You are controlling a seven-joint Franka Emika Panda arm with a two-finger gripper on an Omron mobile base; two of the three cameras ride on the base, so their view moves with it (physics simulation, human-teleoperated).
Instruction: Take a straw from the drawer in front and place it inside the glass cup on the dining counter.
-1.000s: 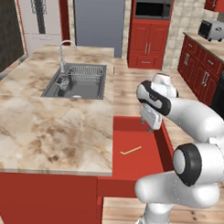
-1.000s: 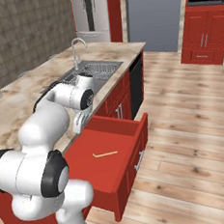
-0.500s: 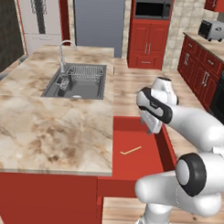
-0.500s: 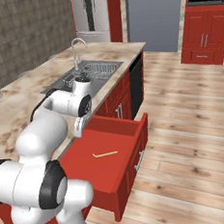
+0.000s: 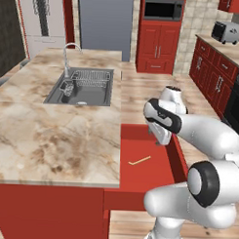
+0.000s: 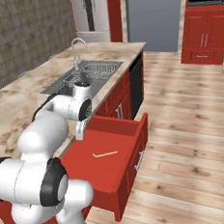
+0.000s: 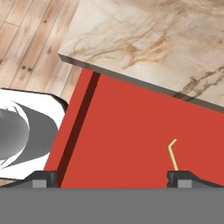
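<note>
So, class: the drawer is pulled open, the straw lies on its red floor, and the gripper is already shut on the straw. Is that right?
Not quite. The drawer is open and the straw lies on its floor, but the gripper is open and above it, not holding it; the hand view shows its fingertips wide apart.

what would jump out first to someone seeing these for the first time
The wide red drawer stands pulled out from under the marble dining counter, with a single thin pale straw lying on its floor. The white arm bends over it, its gripper hanging above the drawer's back part, apart from the straw. Farther along the counter sits the steel sink.
</note>
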